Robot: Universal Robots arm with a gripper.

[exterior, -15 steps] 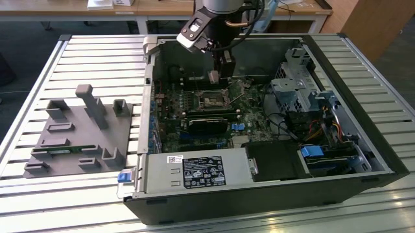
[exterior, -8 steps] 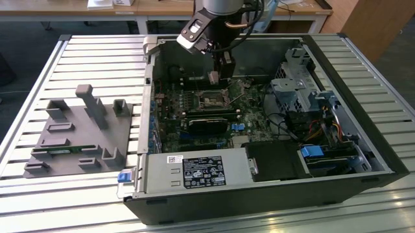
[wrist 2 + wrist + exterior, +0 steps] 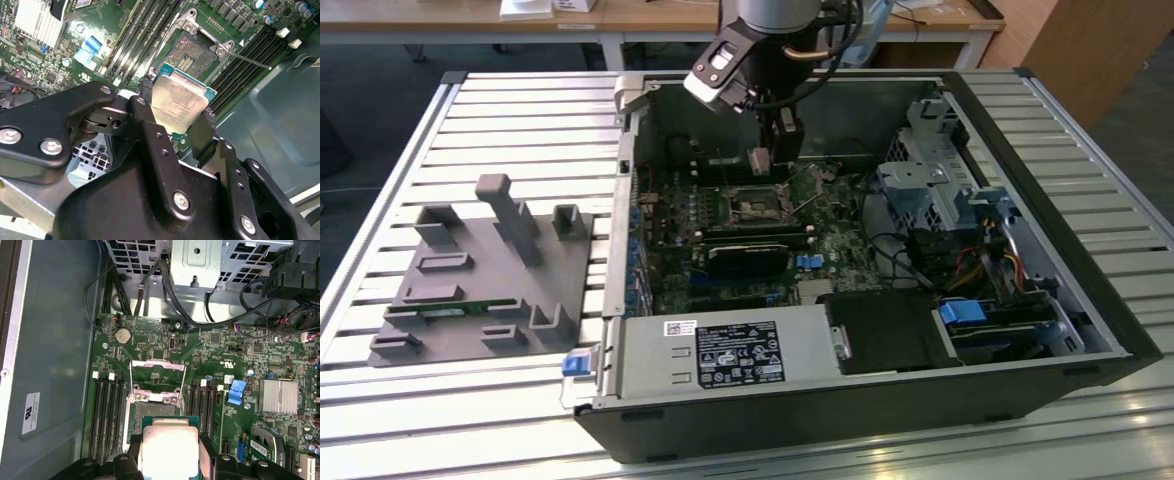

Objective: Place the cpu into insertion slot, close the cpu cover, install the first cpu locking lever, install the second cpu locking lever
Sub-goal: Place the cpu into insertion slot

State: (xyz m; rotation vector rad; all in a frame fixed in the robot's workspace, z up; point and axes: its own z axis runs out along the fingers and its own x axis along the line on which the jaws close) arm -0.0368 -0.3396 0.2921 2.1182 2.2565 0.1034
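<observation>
The cpu [image 3: 177,102], a flat square chip with a silvery top and green edge, sits pinched between my gripper's [image 3: 178,105] two black fingers [image 3: 147,92]. In the first wrist view the cpu [image 3: 170,442] hangs just short of the insertion slot [image 3: 150,409], apart from it. The cpu cover [image 3: 157,363] stands flipped open behind the slot. The slot's dark centre [image 3: 192,56] lies bare, and a thin locking lever [image 3: 250,60] sticks out beside it. In the exterior view my gripper [image 3: 767,150] hovers inside the case, above the slot [image 3: 757,207].
Black memory strips [image 3: 107,415] flank the slot on both sides. A grey computer case wall [image 3: 50,365] runs close by. A drive cage [image 3: 921,190] with cables and a power supply [image 3: 720,350] fill the case. A grey fixture [image 3: 480,270] sits at the exterior view's left.
</observation>
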